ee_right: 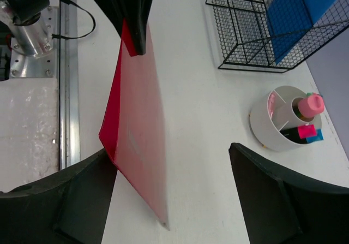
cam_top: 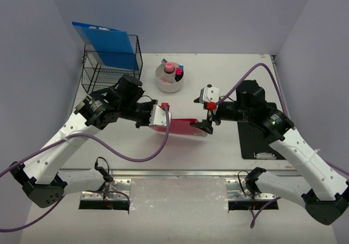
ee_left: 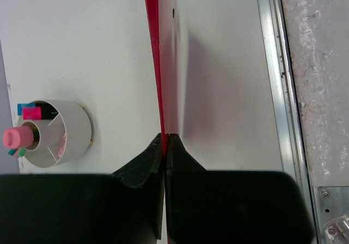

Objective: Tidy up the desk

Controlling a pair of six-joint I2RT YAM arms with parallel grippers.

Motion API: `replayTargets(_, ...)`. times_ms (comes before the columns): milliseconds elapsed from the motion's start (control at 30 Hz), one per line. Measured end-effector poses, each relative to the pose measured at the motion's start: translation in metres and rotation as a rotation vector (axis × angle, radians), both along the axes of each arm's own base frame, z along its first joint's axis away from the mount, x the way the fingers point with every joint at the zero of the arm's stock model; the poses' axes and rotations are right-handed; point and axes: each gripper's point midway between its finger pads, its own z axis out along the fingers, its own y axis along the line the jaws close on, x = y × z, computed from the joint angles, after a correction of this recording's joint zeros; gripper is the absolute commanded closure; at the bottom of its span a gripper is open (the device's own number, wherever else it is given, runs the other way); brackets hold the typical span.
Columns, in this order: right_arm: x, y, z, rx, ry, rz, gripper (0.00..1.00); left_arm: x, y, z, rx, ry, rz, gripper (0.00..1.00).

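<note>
**Red folder held on edge, mid-desk**

My left claw (ee_left: 164, 141) is clamped tight on the left end of a red folder (cam_top: 180, 126), standing it on edge over the middle of the desk (cam_top: 218, 154). My right claw (ee_right: 173, 192) gapes wide around the folder's right end. A wire basket (cam_top: 109, 69) sits far left, and a pen cup (cam_top: 169, 79) near the back centre.

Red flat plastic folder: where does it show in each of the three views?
Top external: the red flat plastic folder at the picture's centre.
Left wrist: the folder edge-on, running up the middle.
Right wrist: the folder left of centre, slanting down.
Shared landmark: the white round divided pen holder, in all three.
</note>
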Motion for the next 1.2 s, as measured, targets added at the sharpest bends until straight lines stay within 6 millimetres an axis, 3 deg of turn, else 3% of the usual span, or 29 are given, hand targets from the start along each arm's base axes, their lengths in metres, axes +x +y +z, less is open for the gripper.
replayTargets(167,-0.005,0.010,-0.010,-0.003,0.050,0.064,0.51,0.009,-0.004,0.005,0.003,-0.017,0.012,1.00)
replayTargets(200,-0.006,0.013,-0.012,0.001,0.062,0.077,0.52,0.010,-0.005,0.006,0.000,-0.012,0.018,1.00)
replayTargets(333,-0.012,0.020,-0.032,0.002,0.123,0.127,0.88,0.015,-0.010,0.010,-0.017,0.018,0.049,1.00)
replayTargets(433,-0.012,0.022,-0.043,0.006,0.144,0.132,0.99,0.015,-0.011,0.008,-0.016,0.049,0.069,0.99)
replayTargets(500,-0.011,0.022,-0.046,0.010,0.158,0.125,1.00,0.015,-0.011,0.004,-0.007,0.076,0.080,0.85)
replayTargets(533,-0.011,0.021,-0.047,0.011,0.166,0.121,1.00,0.015,-0.011,0.002,-0.002,0.085,0.085,0.72)
replayTargets(633,-0.012,0.021,-0.049,0.010,0.182,0.115,1.00,0.019,-0.013,0.000,0.006,0.085,0.094,0.54)
replayTargets(700,-0.014,0.022,-0.049,0.014,0.202,0.116,1.00,0.022,-0.015,-0.002,0.013,0.084,0.104,0.49)
replayTargets(1033,-0.016,0.022,-0.052,0.029,0.255,0.100,1.00,0.026,-0.026,-0.013,0.070,0.067,0.106,0.54)
replayTargets(1200,-0.016,0.023,-0.051,0.038,0.265,0.094,1.00,0.023,-0.030,-0.015,0.069,0.070,0.105,0.82)
